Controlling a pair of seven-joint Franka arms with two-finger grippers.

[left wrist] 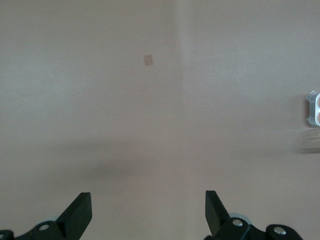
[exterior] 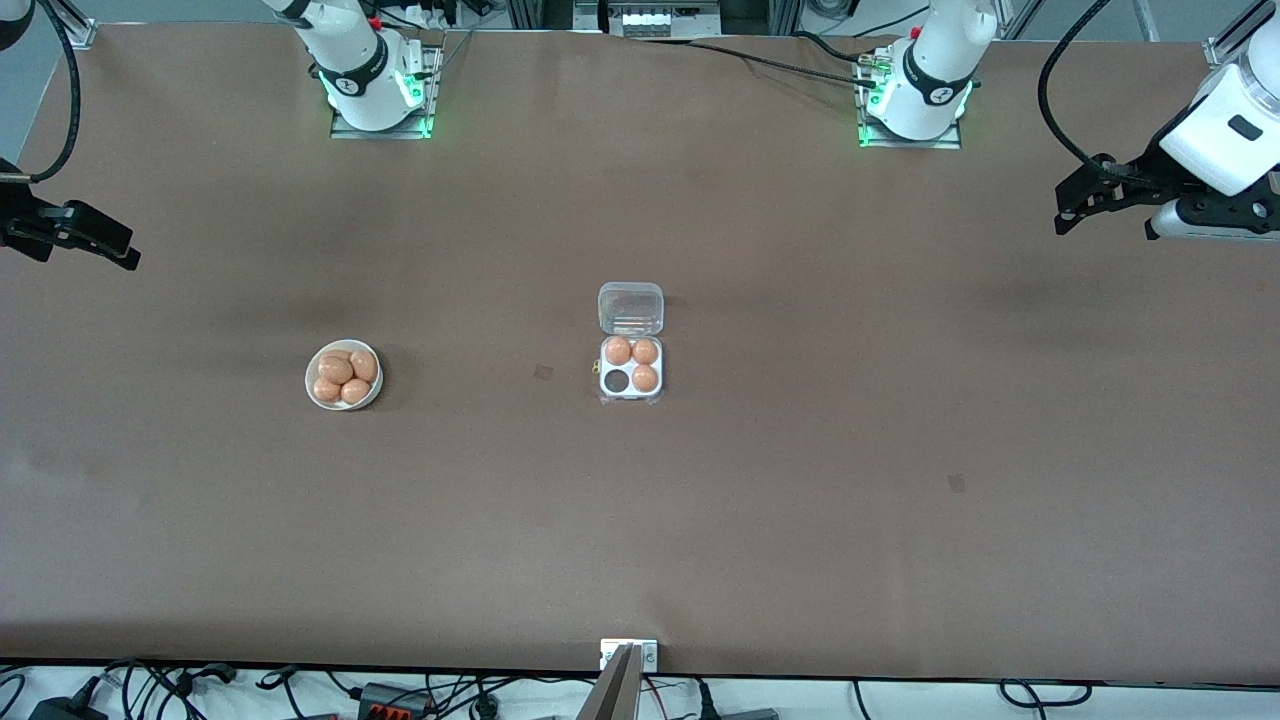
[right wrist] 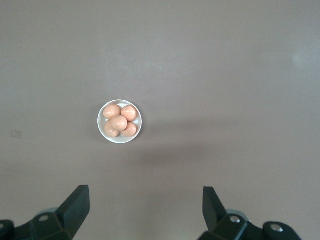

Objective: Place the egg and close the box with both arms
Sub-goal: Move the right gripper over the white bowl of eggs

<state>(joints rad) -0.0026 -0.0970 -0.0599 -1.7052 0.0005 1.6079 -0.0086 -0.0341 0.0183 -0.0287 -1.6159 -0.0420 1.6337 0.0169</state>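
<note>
The box [exterior: 631, 394] sits mid-table, its clear lid [exterior: 631, 307] open and lying flat toward the robots' bases. Three orange-brown eggs [exterior: 645, 351] fill its cells; the cell [exterior: 616, 380] nearest the front camera, toward the right arm's end, is empty. Several more eggs [exterior: 336, 369] lie in a round white bowl [exterior: 309, 378], also in the right wrist view [right wrist: 101, 129]. My right gripper [exterior: 128, 255] [right wrist: 145, 192] is open and empty, high over the table's end. My left gripper [exterior: 1062, 212] [left wrist: 147, 197] is open and empty over the other end; the box's edge [left wrist: 314, 109] shows in its wrist view.
The brown table has small dark patches, one [exterior: 543, 372] between bowl and box, another [exterior: 956, 483] toward the left arm's end, also in the left wrist view [left wrist: 148, 60]. A metal bracket [exterior: 628, 655] sits at the table's front edge.
</note>
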